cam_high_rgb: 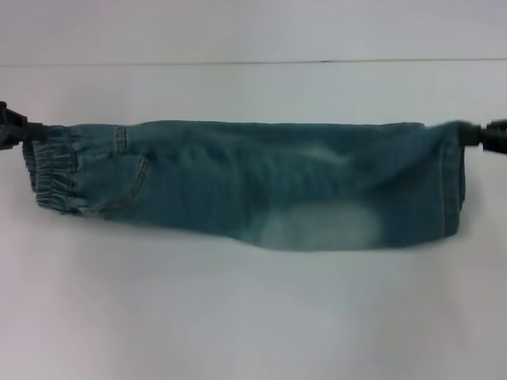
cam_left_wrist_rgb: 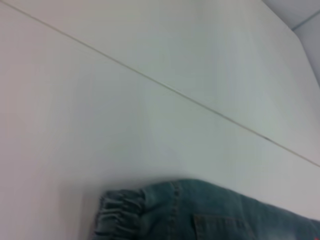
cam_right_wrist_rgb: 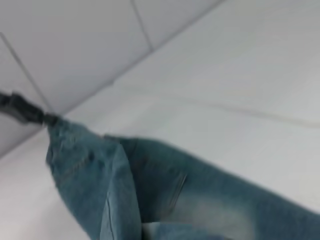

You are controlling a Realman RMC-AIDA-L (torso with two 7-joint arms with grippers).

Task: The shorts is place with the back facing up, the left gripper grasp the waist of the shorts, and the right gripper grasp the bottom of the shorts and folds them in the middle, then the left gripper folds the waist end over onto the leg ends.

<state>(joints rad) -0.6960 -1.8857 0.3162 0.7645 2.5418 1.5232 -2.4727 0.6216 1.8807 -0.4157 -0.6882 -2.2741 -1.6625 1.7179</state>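
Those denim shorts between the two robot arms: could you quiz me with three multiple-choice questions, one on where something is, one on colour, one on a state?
1. Which pincer is at the elastic waist of the shorts?
A. left pincer
B. right pincer
C. neither

2. What colour are the shorts?
A. red
B. blue denim
C. black

3. How do the shorts lie?
A. rolled into a ball
B. hanging off the table
C. folded lengthwise, stretched between both pincers

Answers: 1 A, the left pincer sits at the gathered waist while the right pincer holds the leg end. 2 B, faded blue fabric. 3 C, one long band on the white table.
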